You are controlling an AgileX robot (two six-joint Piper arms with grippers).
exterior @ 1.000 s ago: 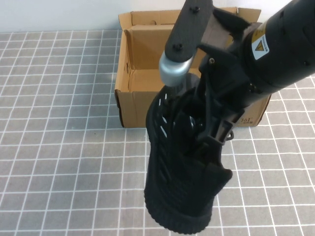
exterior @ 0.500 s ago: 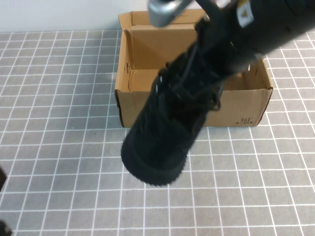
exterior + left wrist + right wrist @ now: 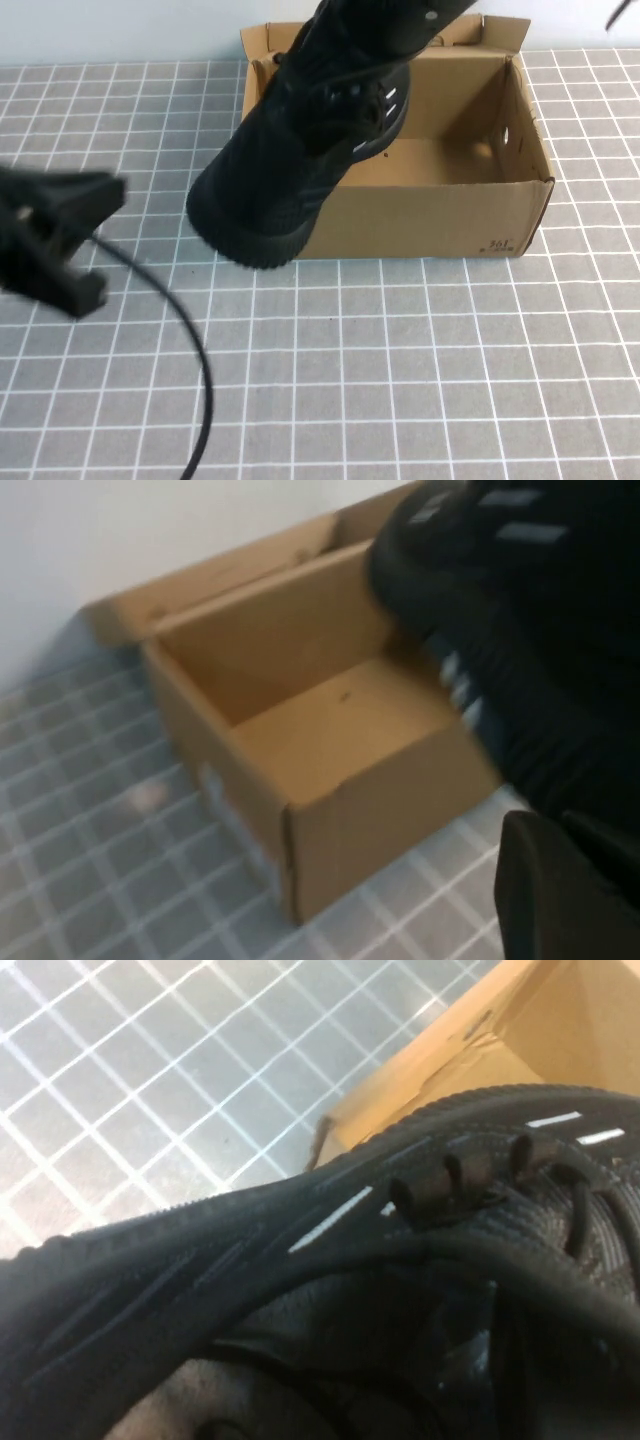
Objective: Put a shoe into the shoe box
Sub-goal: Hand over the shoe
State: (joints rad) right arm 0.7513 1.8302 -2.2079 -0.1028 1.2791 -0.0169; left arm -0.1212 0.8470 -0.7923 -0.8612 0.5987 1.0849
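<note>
The black knit shoe [image 3: 300, 150] hangs in the air, tilted, its toe end over the left part of the open brown shoe box [image 3: 440, 215] and its heel out past the box's front left corner. My right gripper [image 3: 485, 1355] is shut on the shoe's collar; the shoe [image 3: 300, 1260] fills the right wrist view, with a box corner [image 3: 470, 1050] beyond. My left gripper [image 3: 60, 245] hovers at the left edge, apart from the shoe. The left wrist view shows the box [image 3: 380, 810], the shoe [image 3: 540, 630] and part of the left gripper [image 3: 570, 890].
The grey tiled table [image 3: 400, 380] spreads in front of and left of the box. A black cable [image 3: 195, 350] trails from the left arm down to the near edge. A white wall [image 3: 100, 30] runs behind the box. The box's inside floor [image 3: 440, 160] is bare.
The right arm has lifted the shoe and swung it back and left, from in front of the box to over its left part. The left gripper has come into view from the left.
</note>
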